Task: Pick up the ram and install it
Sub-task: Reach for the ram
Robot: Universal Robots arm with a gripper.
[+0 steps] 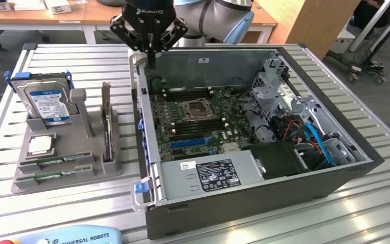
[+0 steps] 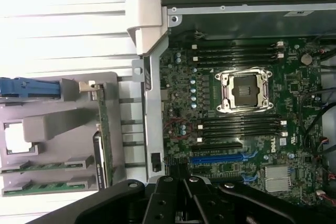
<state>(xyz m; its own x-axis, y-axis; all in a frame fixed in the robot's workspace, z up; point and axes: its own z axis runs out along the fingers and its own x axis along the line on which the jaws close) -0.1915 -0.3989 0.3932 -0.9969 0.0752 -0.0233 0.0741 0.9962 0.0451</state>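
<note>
The tool (image 1: 150, 60) is hanging closed tight on nothing, over the far rim of the open computer case (image 1: 249, 203). The ram (image 1: 54, 161) is sitting in the grey holder (image 1: 83, 101) on the surface (image 1: 59, 213), well off toward the exterior view's left of the tool. Its long axis is lying parallel to the motherboard's memory slots (image 2: 239, 127), with a second stick (image 1: 49, 176) resting just beside it.

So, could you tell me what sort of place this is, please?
Probably a robotics lab or workshop: a robot arm at an open computer case on a slatted metal table, with wooden desks behind.
</note>
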